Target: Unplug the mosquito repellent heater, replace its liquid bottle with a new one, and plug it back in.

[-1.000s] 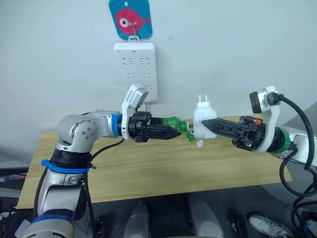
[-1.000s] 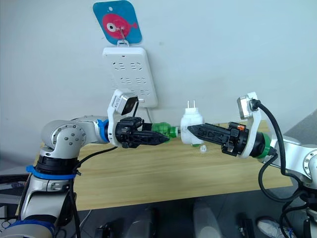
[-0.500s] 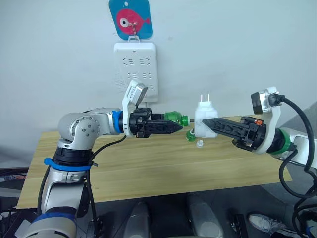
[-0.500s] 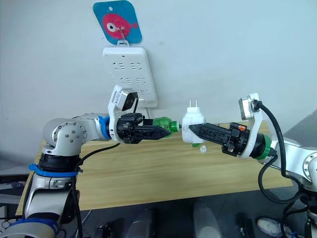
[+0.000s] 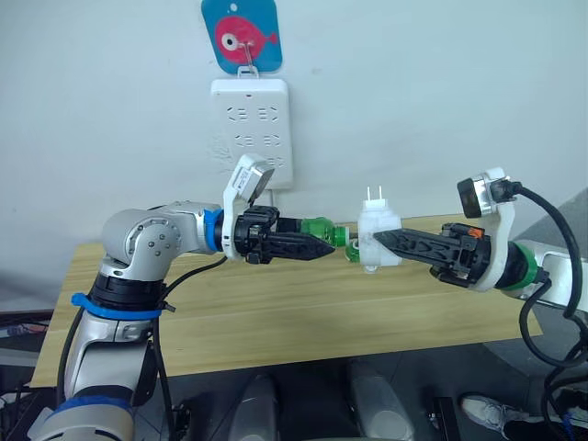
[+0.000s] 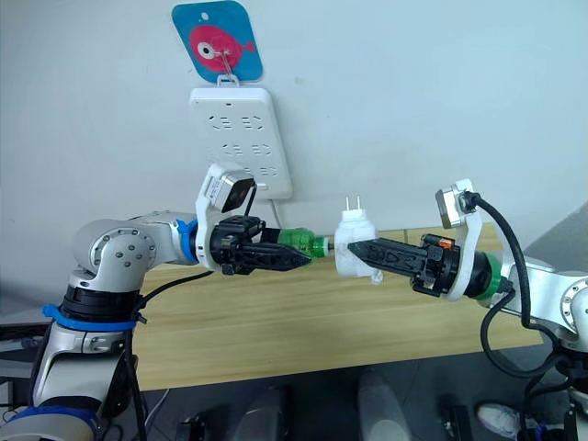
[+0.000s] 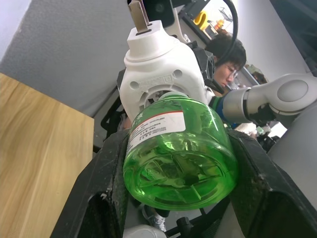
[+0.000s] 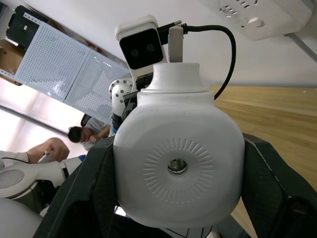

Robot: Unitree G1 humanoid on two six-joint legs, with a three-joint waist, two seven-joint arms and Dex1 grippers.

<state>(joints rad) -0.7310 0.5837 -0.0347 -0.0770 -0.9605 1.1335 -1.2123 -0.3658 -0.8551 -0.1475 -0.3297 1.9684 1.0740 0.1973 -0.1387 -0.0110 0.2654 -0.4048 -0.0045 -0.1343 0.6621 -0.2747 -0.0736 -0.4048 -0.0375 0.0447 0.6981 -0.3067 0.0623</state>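
Observation:
Both grippers meet in mid-air above the wooden table (image 5: 276,312). My left gripper (image 5: 323,245) is shut on a green liquid bottle (image 5: 319,227), held sideways with its neck toward the right. The white mosquito repellent heater (image 5: 375,241) is held by my right gripper (image 5: 384,241), which is shut on it with the prongs pointing up. The bottle's wick reaches the heater's underside. In the left wrist view the bottle (image 7: 178,148) sits between the black fingers (image 7: 106,188), close to the heater (image 7: 158,74). The right wrist view shows the heater's round face (image 8: 178,163).
A long white power strip (image 5: 251,129) hangs on the wall under a blue fish tag (image 5: 241,35), above and left of the grippers. Something small and green (image 5: 352,252) lies on the table behind the heater. People (image 7: 229,59) work in the background.
Half a second ago a gap lay between bottle and heater. My right gripper has moved left and slightly down, my left has shifted a little, and the bottle's neck is still just short of the heater.

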